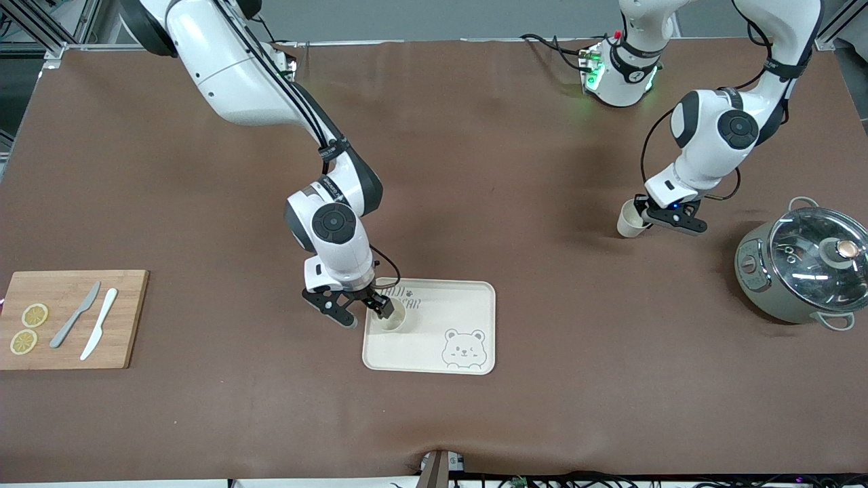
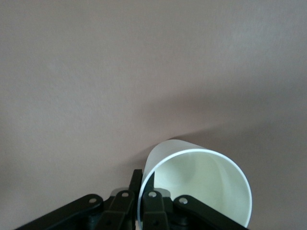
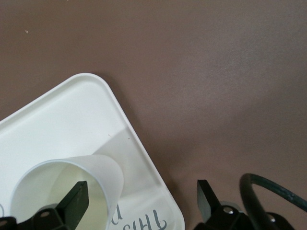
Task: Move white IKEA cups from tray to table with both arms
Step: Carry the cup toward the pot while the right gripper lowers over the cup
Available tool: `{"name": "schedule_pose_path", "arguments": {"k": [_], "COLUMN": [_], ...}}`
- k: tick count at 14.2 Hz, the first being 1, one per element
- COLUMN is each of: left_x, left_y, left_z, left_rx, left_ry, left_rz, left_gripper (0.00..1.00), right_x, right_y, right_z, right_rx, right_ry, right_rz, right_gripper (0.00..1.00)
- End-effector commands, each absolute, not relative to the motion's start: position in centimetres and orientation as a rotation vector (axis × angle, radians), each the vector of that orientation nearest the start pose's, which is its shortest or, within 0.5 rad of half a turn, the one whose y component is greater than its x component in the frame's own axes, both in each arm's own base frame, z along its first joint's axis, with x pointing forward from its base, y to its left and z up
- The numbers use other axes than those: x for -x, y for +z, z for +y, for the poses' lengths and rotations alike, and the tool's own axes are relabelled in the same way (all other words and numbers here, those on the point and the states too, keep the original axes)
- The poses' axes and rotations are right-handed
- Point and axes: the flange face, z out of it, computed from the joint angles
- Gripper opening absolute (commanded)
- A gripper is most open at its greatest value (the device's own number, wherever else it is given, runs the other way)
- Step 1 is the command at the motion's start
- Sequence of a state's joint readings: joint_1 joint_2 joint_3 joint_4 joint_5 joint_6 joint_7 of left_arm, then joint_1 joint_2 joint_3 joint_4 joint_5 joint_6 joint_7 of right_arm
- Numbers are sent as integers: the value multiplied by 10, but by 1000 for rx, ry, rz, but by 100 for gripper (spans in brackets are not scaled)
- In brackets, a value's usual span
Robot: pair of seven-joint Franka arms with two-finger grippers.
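Note:
One white cup [image 1: 392,320] stands upright on the bear-printed cream tray [image 1: 468,305], at the tray corner toward the right arm's end. My right gripper [image 1: 365,314] is open around that cup's wall [image 3: 103,172], with one finger [image 3: 76,196] inside the cup and the other off the tray [image 3: 62,120] over the table. My left gripper [image 1: 643,214] is shut on the rim of the second white cup [image 1: 629,220]. It holds that cup tilted, low over the brown table toward the left arm's end. The left wrist view shows the rim pinched between the fingers [image 2: 135,177], with the cup's mouth [image 2: 201,177] open to the camera.
A wooden cutting board [image 1: 129,318] with two lemon slices [image 1: 34,315] and two knives [image 1: 98,324] lies at the right arm's end. A grey pot with a glass lid [image 1: 803,264] stands at the left arm's end, close to my left gripper.

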State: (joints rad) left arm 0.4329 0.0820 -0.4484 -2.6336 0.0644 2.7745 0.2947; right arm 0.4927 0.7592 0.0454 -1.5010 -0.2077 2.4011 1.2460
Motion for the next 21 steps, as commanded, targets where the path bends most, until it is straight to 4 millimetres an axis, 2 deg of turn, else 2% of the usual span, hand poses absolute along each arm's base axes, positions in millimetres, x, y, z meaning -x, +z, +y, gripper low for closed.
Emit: {"name": "schedule_pose_path", "arguments": {"k": [1, 7, 10, 12, 14, 16, 20, 21], "left_x": [-426, -422, -427, -431, -437, -441, -443, -443], "left_y": [232, 242, 245, 249, 251, 247, 240, 237], "left_z": [0, 9, -1, -3, -2, 0, 6, 6], "left_rx": [3071, 3252, 3262, 3254, 3229, 3214, 3202, 3204], "left_ry": [-60, -50, -70, -100, -166, -217, -244, -243], "left_rz": [605, 630, 653, 667, 674, 666, 686, 686], "left_gripper": [0, 0, 0, 0, 0, 0, 0, 0], "right_x": [-634, -633, -634, -634, -635, -635, -635, -635], "right_y": [225, 227, 229, 230, 234, 236, 235, 235], "right_z": [371, 373, 375, 376, 376, 377, 377, 377], "right_rx": [2963, 2959, 2957, 2956, 2954, 2946, 2935, 2934], "right_ry": [-331, -334, -336, -331, -330, -331, -332, -332], "right_rz": [886, 878, 876, 878, 883, 885, 915, 917], "right_gripper": [100, 100, 100, 89, 83, 70, 64, 58]}}
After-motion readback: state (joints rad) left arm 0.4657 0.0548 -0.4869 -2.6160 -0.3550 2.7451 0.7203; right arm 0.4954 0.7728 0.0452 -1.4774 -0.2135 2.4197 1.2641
